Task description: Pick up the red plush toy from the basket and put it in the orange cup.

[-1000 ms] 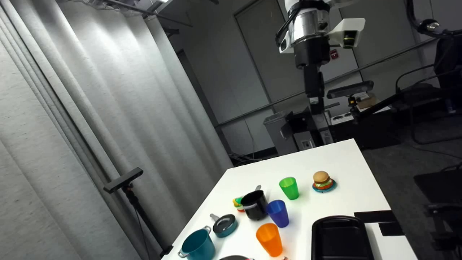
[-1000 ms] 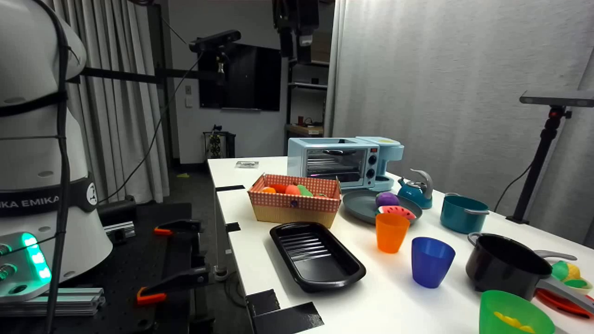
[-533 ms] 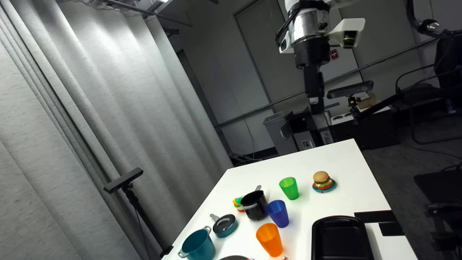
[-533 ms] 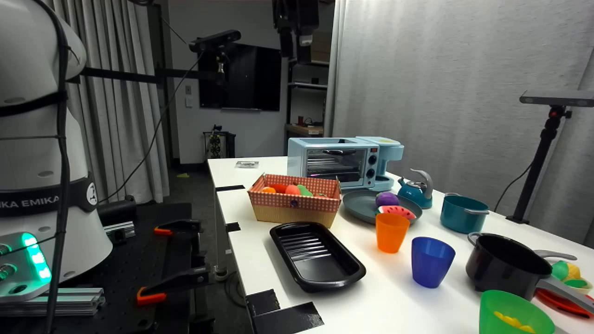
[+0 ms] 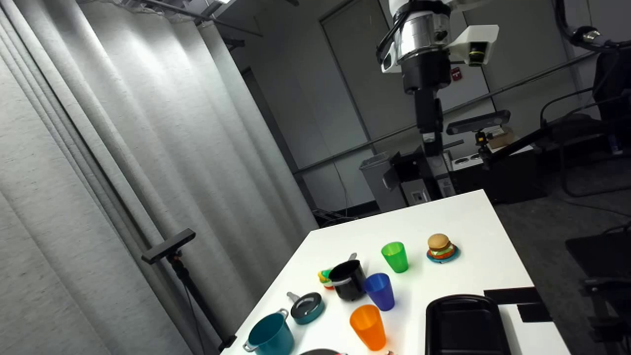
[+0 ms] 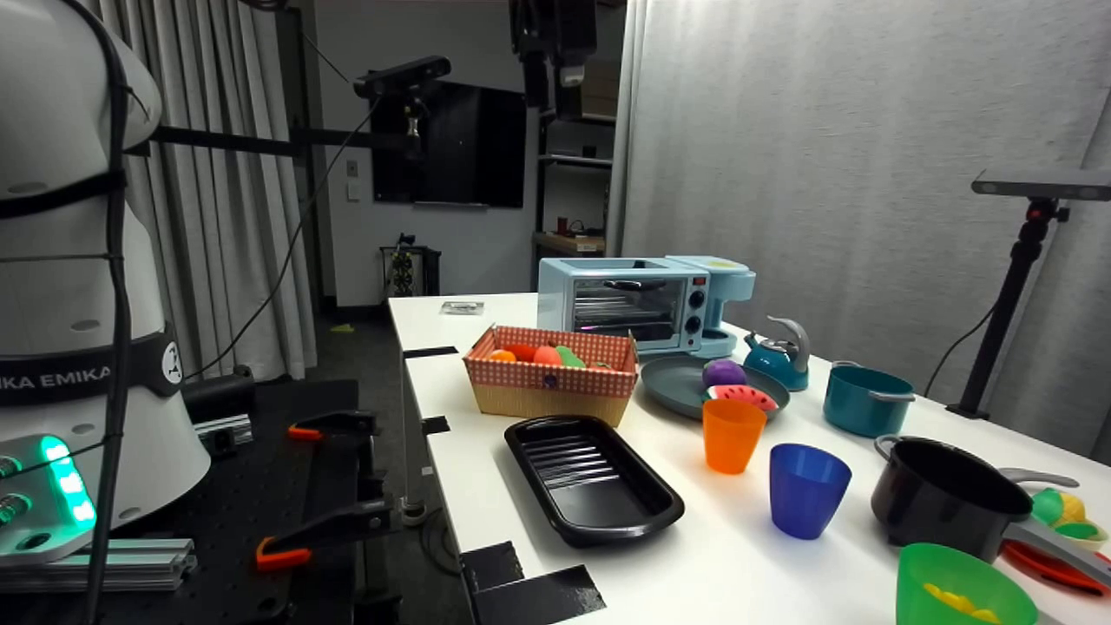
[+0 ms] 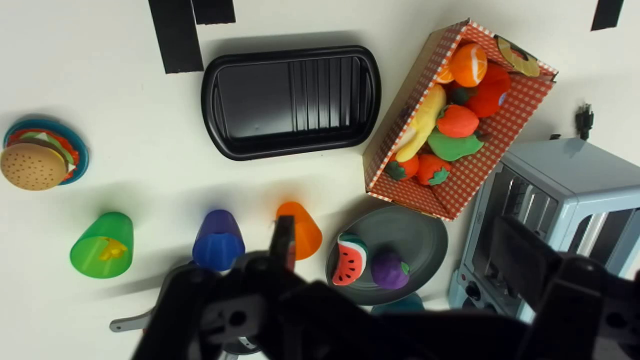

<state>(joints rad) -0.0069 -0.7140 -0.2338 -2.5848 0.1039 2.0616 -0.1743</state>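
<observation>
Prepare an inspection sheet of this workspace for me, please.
Surface: white table with black tape at one edge.
Red plush toys: several in the basket; intended one unclear.
Orange cup: upright between grey plate and blue cup.
Clutter: black tray, black pot, toy burger, toaster oven, green cup holding a yellow piece.
Gripper: open above the table, nothing seen in its grasp.
Cables: black cable along the robot arm; plug beside the toaster oven.
Surroundings: grey curtain, camera stand.

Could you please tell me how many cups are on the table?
3: the orange cup near the gray plate, the green cup nearest the burger toy, and the blue cup between those two cups. Others could be hidden from view.
</observation>
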